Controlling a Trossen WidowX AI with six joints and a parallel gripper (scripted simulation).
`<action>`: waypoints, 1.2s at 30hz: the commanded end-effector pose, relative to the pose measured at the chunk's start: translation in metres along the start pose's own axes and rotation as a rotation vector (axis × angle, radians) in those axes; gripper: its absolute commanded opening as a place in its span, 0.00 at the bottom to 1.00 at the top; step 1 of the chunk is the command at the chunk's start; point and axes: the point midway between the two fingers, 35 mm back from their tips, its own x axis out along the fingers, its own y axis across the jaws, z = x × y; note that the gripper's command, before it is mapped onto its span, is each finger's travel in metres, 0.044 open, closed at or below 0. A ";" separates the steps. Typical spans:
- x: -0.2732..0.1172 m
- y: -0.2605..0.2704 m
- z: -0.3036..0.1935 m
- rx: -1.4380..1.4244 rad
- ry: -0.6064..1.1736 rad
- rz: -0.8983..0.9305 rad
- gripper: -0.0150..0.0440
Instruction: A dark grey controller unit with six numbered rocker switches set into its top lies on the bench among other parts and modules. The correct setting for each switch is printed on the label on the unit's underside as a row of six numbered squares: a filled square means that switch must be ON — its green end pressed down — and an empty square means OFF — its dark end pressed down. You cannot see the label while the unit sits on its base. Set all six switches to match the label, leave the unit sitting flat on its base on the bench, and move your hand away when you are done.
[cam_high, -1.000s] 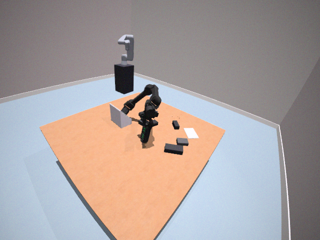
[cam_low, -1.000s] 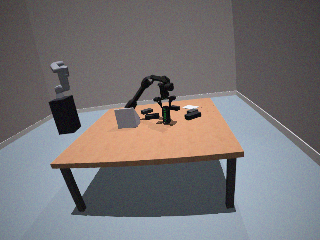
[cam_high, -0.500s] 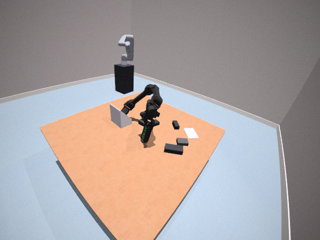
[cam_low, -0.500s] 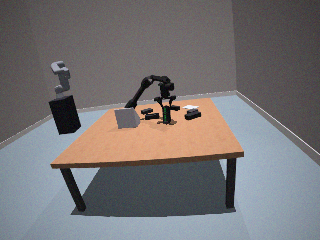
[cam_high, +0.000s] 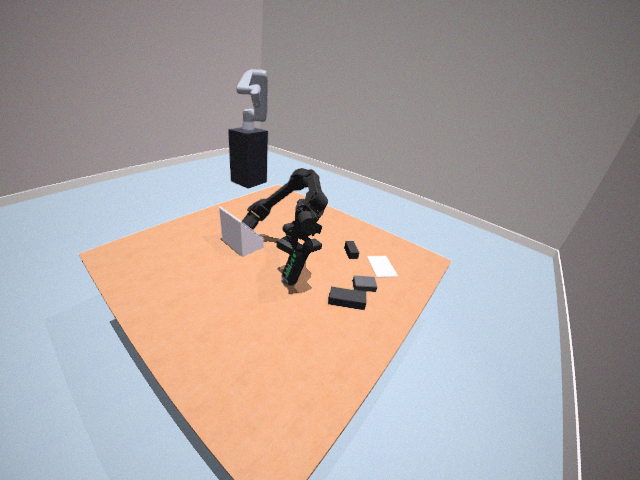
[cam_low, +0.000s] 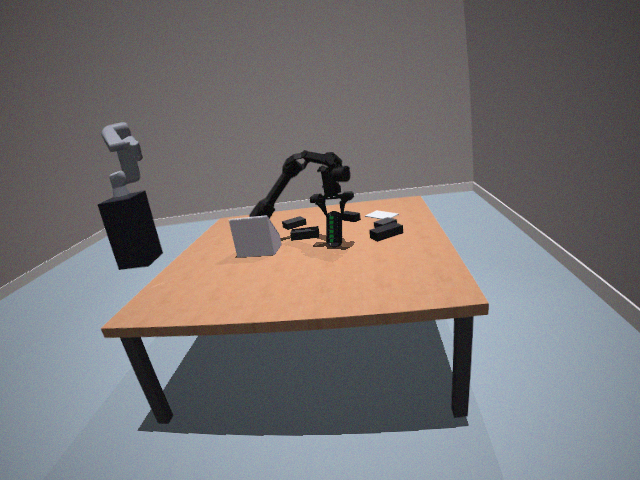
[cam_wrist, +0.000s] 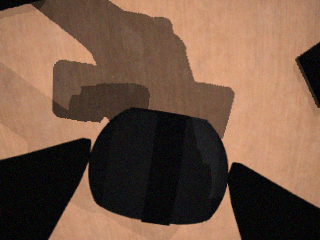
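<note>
In the top view, the pincer (cam_high: 301, 249) (cam_low: 334, 213) (cam_wrist: 161, 159) points down over the worktop (cam_high: 222, 330) (cam_low: 289, 289) (cam_wrist: 270, 30), its fingers well spread around the upper end of the controller unit (cam_high: 296, 267) (cam_low: 336, 229) (cam_wrist: 125, 165). The unit is steeply tipped up on end, with green marks along its visible long face. A light grey wedge-shaped block (cam_high: 232, 232) (cam_low: 253, 237) stands to one side, while a long dark block (cam_high: 346, 298) (cam_low: 386, 231), a smaller grey block (cam_high: 364, 283) and a white sheet (cam_high: 382, 266) (cam_low: 382, 214) lie on the other.

In the exterior view, the pincer pinches the unit's top end between its two fingertips, and the unit hangs or stands nearly upright below; whether its lower end touches the worktop I cannot tell. Its row of green marks runs from top to bottom.

In the wrist view, the unit's rounded dark end fills the wide gap, and a fingertip meets it on each side. No label can be read here.
</note>
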 end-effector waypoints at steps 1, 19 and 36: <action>0.009 0.000 0.004 -0.002 -0.006 0.017 0.83; 0.015 0.001 0.017 -0.002 -0.006 0.017 0.83; 0.021 0.001 0.029 -0.002 -0.007 0.017 0.83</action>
